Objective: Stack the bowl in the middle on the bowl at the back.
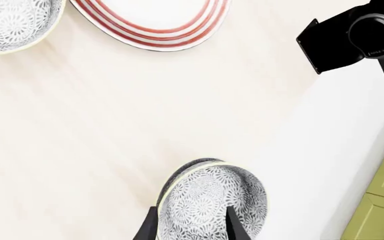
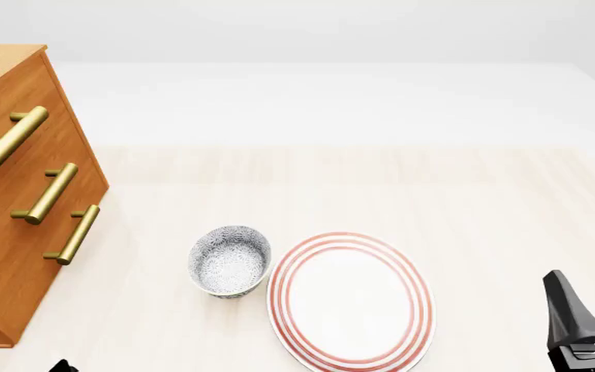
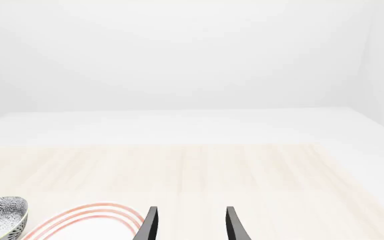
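- My left end effector (image 1: pixel 192 227) is open around the wall of the bowl in the middle (image 1: pixel 213 200): in the left wrist view one black finger (image 1: pixel 149 227) sits outside the wall and the other finger (image 1: pixel 235 227) lies inside the bowl, the rim between them.
- That bowl is not gripped, with its speckled inside facing the camera. Nothing lies in it.
- In the front view this bowl cannot be seen, and the left arm shows only as a dark scrap at the bottom edge.
- The bowl at the back (image 2: pixel 229 260) stands upright on the table (image 2: pixel 308 186), just beside the red-ringed plate (image 2: pixel 352 299) on that plate's left; whether their rims touch I cannot tell. Its speckled hollow holds nothing.
- The left wrist view catches this same bowl at a corner, with the plate next to it; both are well apart from the bowl in the middle.
- The plate lies flat and its white centre is bare.
- My right end effector (image 3: pixel 190 225) has its two fingers apart with nothing between them, held above the table near the plate's edge.
- In the front view the right arm appears at the lower right corner, off to the right of the plate.
- A wooden drawer unit (image 2: pixel 18 194) with three brass handles (image 2: pixel 47 194) stands at the left of the table, near the bowl at the back.
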`<state>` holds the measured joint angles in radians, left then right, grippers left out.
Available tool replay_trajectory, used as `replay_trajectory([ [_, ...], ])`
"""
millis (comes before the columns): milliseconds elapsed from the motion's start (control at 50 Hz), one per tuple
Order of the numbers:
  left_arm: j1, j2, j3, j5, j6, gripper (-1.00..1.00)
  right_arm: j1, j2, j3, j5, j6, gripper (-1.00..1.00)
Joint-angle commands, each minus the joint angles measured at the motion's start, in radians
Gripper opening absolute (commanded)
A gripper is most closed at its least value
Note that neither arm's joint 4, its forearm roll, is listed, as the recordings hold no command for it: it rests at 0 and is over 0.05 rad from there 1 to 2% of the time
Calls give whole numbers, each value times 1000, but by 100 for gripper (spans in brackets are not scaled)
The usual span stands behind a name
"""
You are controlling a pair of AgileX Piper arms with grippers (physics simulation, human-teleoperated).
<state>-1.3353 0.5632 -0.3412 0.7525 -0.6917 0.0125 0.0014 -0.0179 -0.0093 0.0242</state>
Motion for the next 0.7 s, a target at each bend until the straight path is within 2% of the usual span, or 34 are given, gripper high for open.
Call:
replay_trajectory([
  [20, -2, -2, -4, 3, 6, 100, 1, 0, -1, 2, -1, 100],
  [220, 11, -29, -63, 78, 31, 100, 2, 0, -1, 3, -3, 100],
  [480, 95, -140, -146, 259, 110, 100, 7, 0, -1, 4, -9, 100],
  [700, 139, -209, -197, 360, 139, 100, 8, -1, -3, 9, -15, 100],
])
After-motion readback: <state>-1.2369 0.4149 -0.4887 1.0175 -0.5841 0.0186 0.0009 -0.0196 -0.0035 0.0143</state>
